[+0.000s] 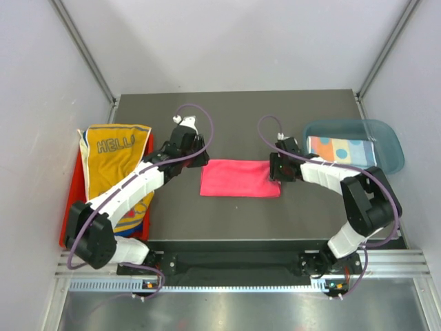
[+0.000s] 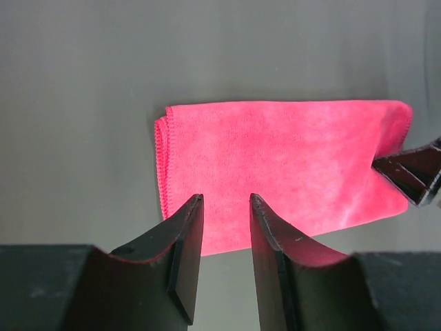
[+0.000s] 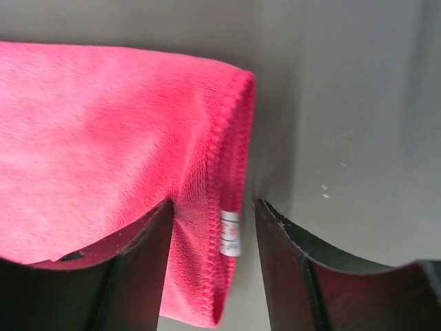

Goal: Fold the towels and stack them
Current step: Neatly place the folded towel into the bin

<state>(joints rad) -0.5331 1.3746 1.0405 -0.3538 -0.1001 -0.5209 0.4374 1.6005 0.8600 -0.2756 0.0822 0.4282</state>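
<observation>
Pink plush towel (image 1: 240, 178) folded rectangular, stitched edges.

Towel (image 1: 240, 178) on table (image 1: 234, 124) between tray (image 1: 72, 196), bin (image 1: 387, 138)

Bright, even light casts soft shadows; wrist views look slightly soft.

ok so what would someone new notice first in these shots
The hot pink towel, folded flat in the middle of the dark table, grabs the eye first, with the left gripper open by its left side and the right gripper open astride its right edge. Next come the yellow HELLO towel draped over the red tray on the left, and the teal bin on the right holding a dotted towel.
</observation>
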